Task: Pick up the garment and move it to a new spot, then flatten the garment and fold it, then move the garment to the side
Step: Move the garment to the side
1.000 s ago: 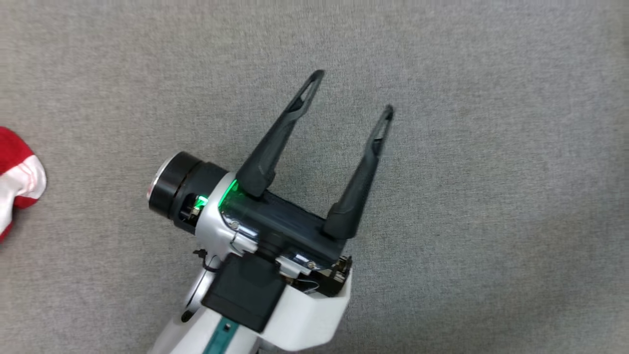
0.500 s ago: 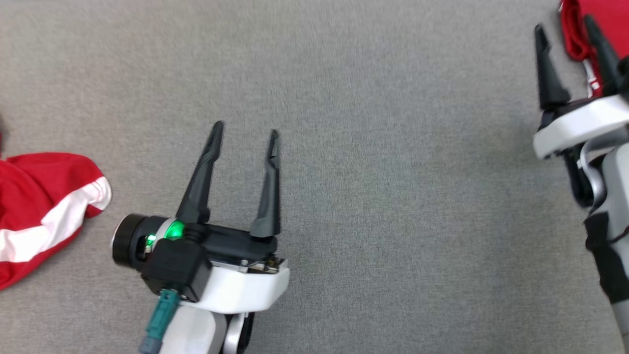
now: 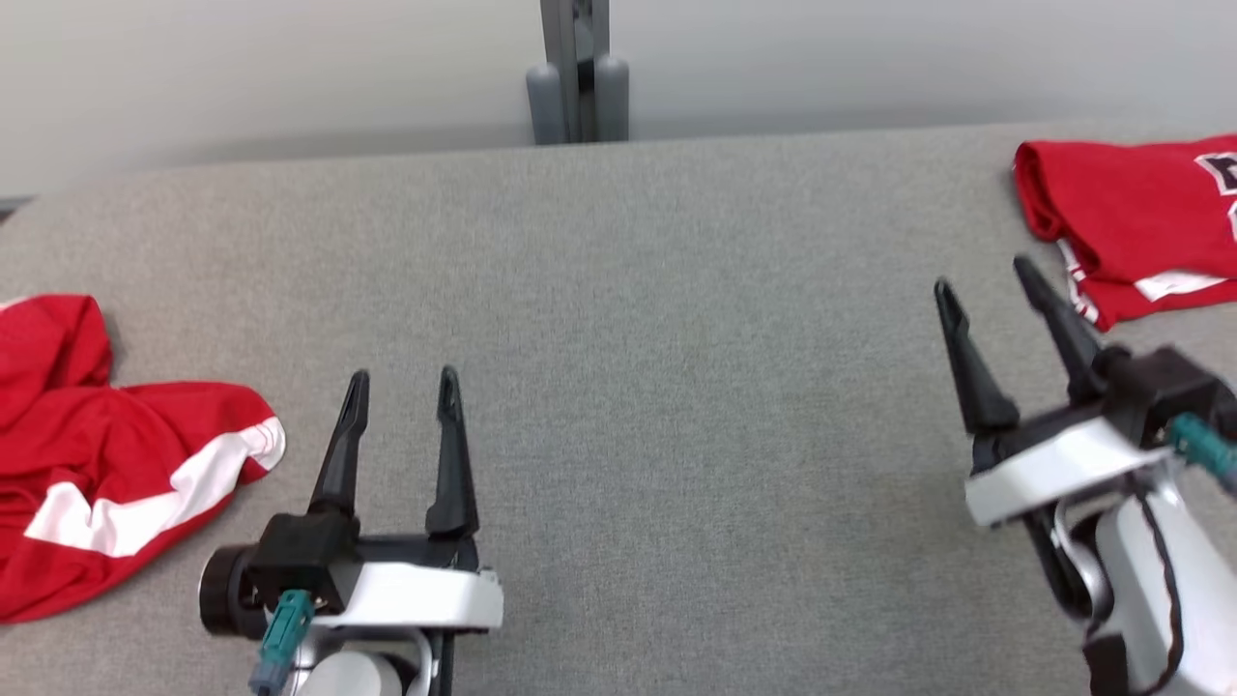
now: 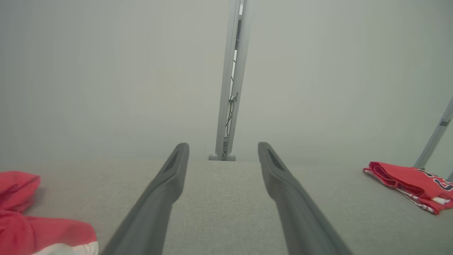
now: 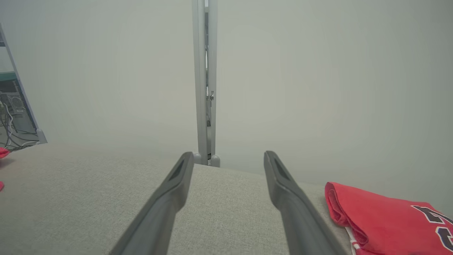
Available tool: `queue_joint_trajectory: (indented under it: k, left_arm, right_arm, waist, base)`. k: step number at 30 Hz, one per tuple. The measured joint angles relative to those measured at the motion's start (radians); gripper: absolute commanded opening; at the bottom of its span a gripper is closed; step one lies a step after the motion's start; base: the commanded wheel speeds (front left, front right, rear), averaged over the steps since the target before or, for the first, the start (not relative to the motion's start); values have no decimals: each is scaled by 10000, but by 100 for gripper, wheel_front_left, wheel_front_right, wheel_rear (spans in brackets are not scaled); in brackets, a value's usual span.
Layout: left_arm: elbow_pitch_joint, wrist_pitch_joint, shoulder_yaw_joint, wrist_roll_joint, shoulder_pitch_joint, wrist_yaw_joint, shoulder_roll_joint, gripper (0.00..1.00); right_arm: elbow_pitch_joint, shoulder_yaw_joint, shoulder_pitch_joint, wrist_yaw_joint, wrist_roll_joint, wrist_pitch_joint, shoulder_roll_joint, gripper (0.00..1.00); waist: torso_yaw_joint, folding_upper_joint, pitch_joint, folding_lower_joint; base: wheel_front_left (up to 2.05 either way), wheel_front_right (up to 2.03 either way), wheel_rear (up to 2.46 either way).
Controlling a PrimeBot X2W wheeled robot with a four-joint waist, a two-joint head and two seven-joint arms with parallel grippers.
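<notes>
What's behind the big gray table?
Behind the table, a gray post stands at its far edge, with a plain pale wall beyond. The table covers anything lower down back there, so that part can't be seen.

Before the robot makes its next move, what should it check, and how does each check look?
1. The left fingers are open, holding nothing: ok.
2. The right fingers are open, holding nothing: ok.
3. The crumpled red garment lies on the grey table, left of the left fingers, untouched: ok.
4. The folded red jersey sits at the table's right end, apart from the right fingers: ok.
5. Bare table between the two garments for spreading: ok.
6. Does the crumpled garment hang over the table's left edge: cannot tell.
</notes>
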Motion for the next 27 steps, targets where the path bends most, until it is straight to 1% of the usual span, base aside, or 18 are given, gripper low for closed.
queue_joint_trajectory:
  k: [2,9,12,20,27]
  left_arm:
    - [307,-2,176,-125,314,-50,27,100]
    - [539,-13,629,-96,1160,-426,-19,100]
    - [571,-15,754,8,1490,-600,-58,100]
    - [683,-15,1108,282,2016,-1022,-125,100]
    - [738,-15,1233,585,2109,-1097,-148,100]
  right_arm:
    - [-232,-127,720,0,-198,0,121,100]
    - [-897,-399,2155,0,-470,0,472,100]
    - [-1210,-485,2743,0,-531,-2,527,100]
    - [-1873,-867,4021,0,-713,0,857,100]
    - [-1956,-993,4376,0,-800,0,1137,100]
  waist:
    - [-70,0,-405,0]
    - [-284,0,-1230,0]
    - [-366,0,-1489,0]
    - [-309,0,-1805,0]
    - [-244,0,-1896,0]
  base:
    - [0,0,0]
    - [0,0,0]
    - [0,0,0]
    - [0,0,0]
    - [0,0,0]
